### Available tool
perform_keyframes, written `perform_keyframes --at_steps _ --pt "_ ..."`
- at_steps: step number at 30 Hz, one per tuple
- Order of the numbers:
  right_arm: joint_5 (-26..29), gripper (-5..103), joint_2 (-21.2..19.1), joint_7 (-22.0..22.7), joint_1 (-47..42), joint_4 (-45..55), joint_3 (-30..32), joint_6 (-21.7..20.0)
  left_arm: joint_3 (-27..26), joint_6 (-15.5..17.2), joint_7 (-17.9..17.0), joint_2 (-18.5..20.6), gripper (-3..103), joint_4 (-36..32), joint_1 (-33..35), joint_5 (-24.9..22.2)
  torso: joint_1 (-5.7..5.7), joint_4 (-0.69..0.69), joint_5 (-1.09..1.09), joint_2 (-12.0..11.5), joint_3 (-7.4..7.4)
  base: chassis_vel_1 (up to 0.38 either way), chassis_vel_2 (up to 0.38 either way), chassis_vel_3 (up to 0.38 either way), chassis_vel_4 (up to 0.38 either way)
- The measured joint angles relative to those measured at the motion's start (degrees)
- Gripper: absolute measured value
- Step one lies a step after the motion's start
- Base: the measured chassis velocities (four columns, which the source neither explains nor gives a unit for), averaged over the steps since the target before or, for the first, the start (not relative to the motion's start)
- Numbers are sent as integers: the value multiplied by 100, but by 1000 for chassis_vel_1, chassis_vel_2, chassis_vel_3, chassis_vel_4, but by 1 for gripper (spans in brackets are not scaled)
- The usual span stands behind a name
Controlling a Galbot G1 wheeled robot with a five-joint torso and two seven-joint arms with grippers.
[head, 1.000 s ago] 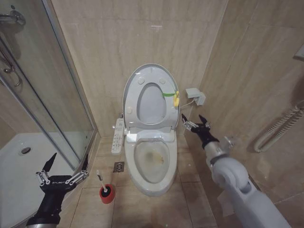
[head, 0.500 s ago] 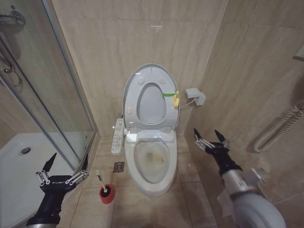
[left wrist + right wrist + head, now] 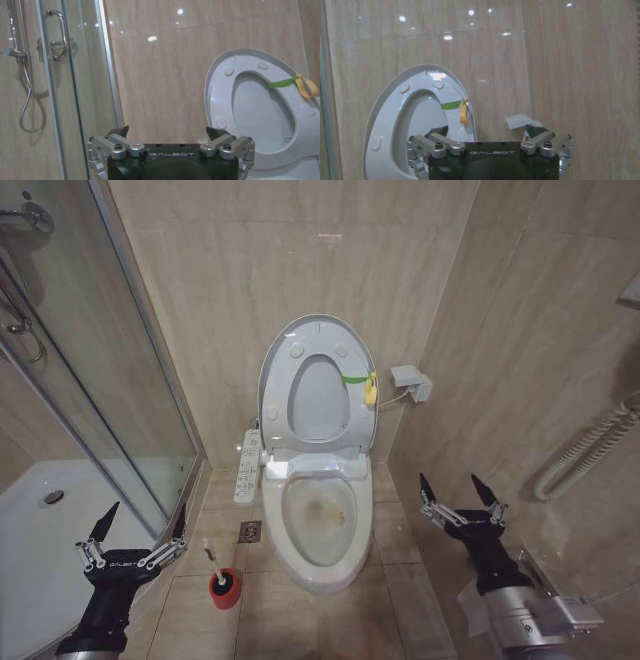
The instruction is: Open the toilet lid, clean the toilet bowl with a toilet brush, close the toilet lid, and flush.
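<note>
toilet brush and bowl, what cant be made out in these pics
- Toilet brush, head view: its bristle head sits down in the red holder, hidden by the rim.
- Toilet bowl, head view: the drain at the bottom is too small to tell from the stains.
- Toilet lid, left wrist view: its lower edge is cut off by the left gripper and the picture's edge.

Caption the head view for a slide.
Toilet lid raised, stained toilet bowl exposed; both open claws, left and right, empty.
</note>
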Motion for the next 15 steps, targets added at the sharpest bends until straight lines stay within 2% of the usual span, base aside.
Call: perform_keyframes --at_steps 15 --pt "-36 100 181 53 113 -155 -122 24 0 0 0 0 100 0 0 0 0 0 0 0 0 0 0 0 0"
